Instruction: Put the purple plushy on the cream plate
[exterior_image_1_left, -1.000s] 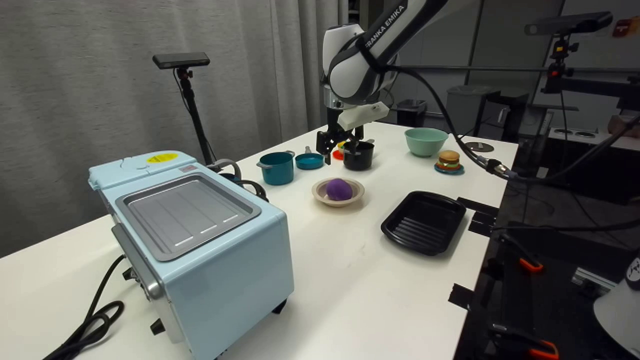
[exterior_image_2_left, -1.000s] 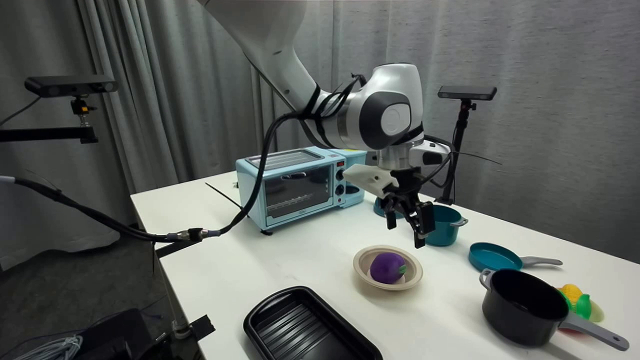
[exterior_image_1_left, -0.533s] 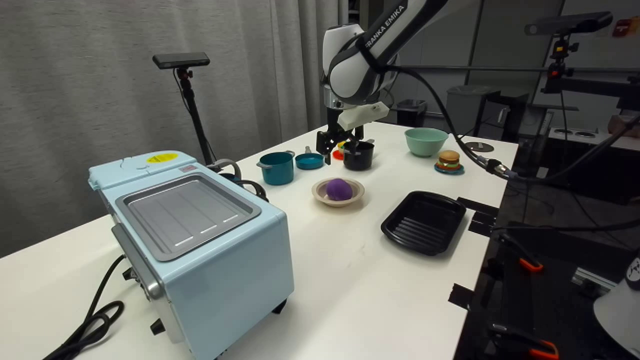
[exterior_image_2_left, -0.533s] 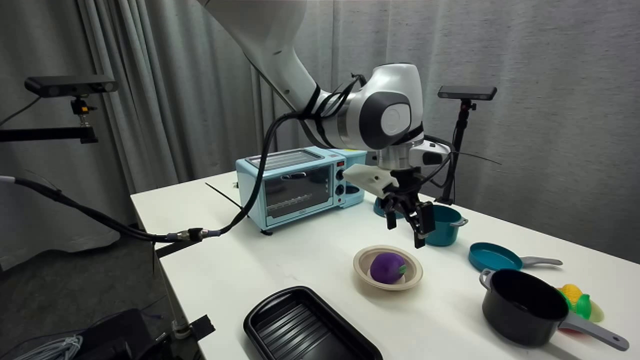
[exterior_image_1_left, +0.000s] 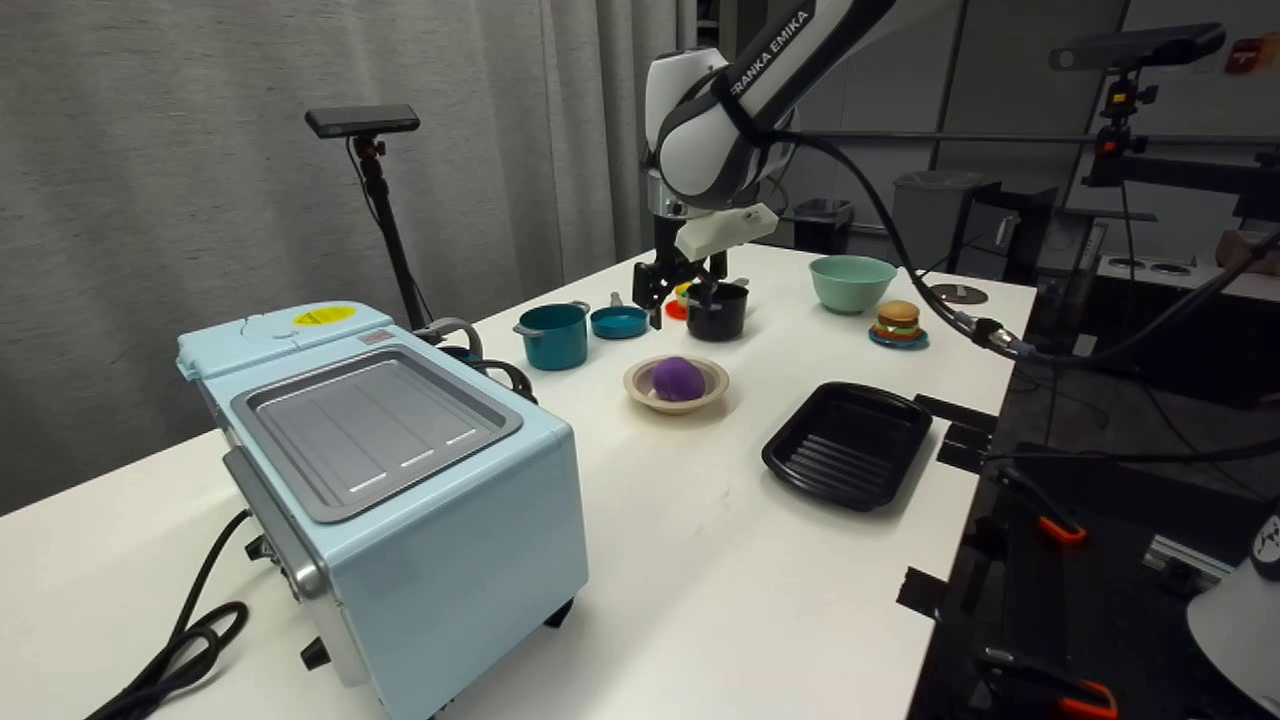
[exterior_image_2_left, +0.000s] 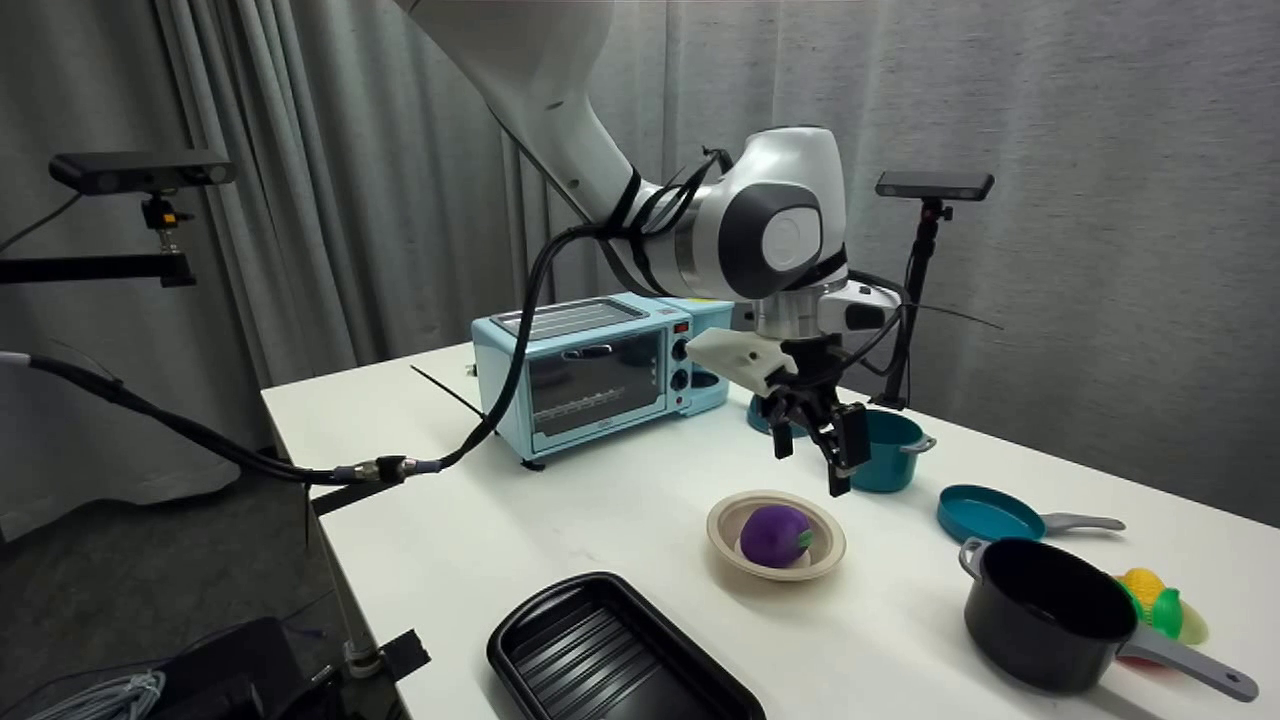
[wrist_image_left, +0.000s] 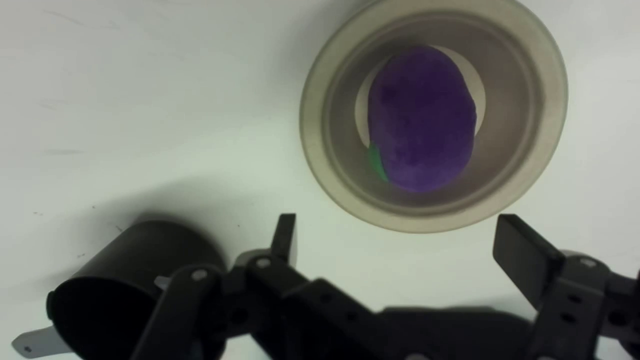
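Note:
The purple plushy (exterior_image_1_left: 678, 379) lies inside the cream plate (exterior_image_1_left: 714, 398), and it shows with a green bit on one end in an exterior view (exterior_image_2_left: 774, 537). The plate's rim (exterior_image_2_left: 722, 538) surrounds it, and the plate stands on the white table. In the wrist view the plushy (wrist_image_left: 421, 120) sits on the bottom of the plate (wrist_image_left: 552, 100). My gripper (wrist_image_left: 397, 216) is open with nothing between its fingers. It hangs above the table beside the plate, apart from the plushy, in both exterior views (exterior_image_2_left: 811, 473) (exterior_image_1_left: 680, 308).
A black tray (exterior_image_1_left: 848, 445) lies near the plate. A black pot (exterior_image_2_left: 1045, 615), a teal pot (exterior_image_2_left: 885, 452) and a teal pan (exterior_image_2_left: 988, 514) stand close by. A light blue toaster oven (exterior_image_1_left: 460, 520), a green bowl (exterior_image_1_left: 851, 284) and a toy burger (exterior_image_1_left: 897, 320) are also on the table.

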